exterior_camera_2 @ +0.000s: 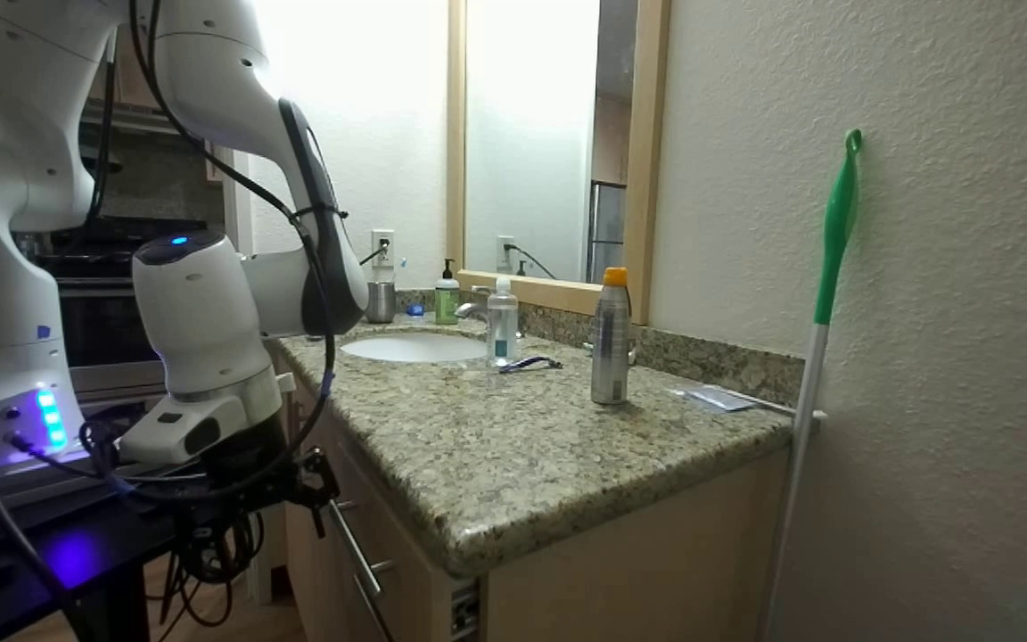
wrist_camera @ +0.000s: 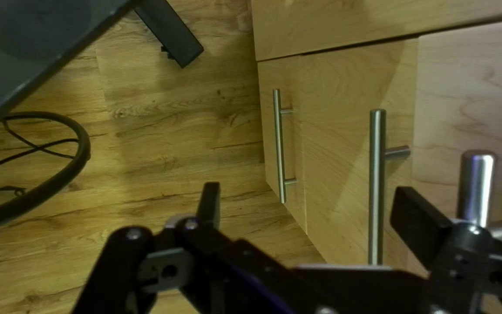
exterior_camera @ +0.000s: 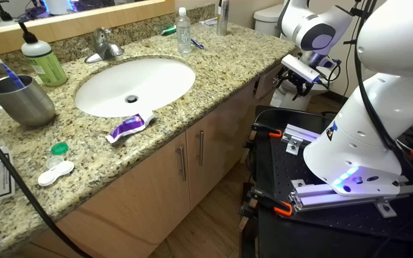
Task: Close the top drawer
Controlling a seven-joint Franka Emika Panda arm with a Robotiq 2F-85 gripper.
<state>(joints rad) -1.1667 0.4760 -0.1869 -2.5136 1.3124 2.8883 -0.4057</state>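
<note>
Blue lights (exterior_camera_2: pixel 52 419) glow on the base (exterior_camera: pixel 350 161) of the white Franka Panda arm (exterior_camera: pixel 400 39), which rises from it; the forearm (exterior_camera_2: pixel 219 98) slopes down to a tilted wrist (exterior_camera_2: pixel 206 321) well apart from the base, its black Robotiq fingers (wrist_camera: pixel 209 203) pointing downward, spread wide.

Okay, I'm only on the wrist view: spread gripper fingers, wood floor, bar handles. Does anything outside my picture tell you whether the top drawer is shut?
Observer: Yes. In an exterior view, a metal slide shows below the corner of the countertop, so the top drawer looks at least slightly open.
Operator: Got it. Anything standing on the counter toward that end, in case I jolt it?
Observer: Yes, an orange-capped silver can, upright and set back from the edge.
Operator: And anything tall beside that end?
Observer: A long green-handled pole, tilted, by the wall.
</note>
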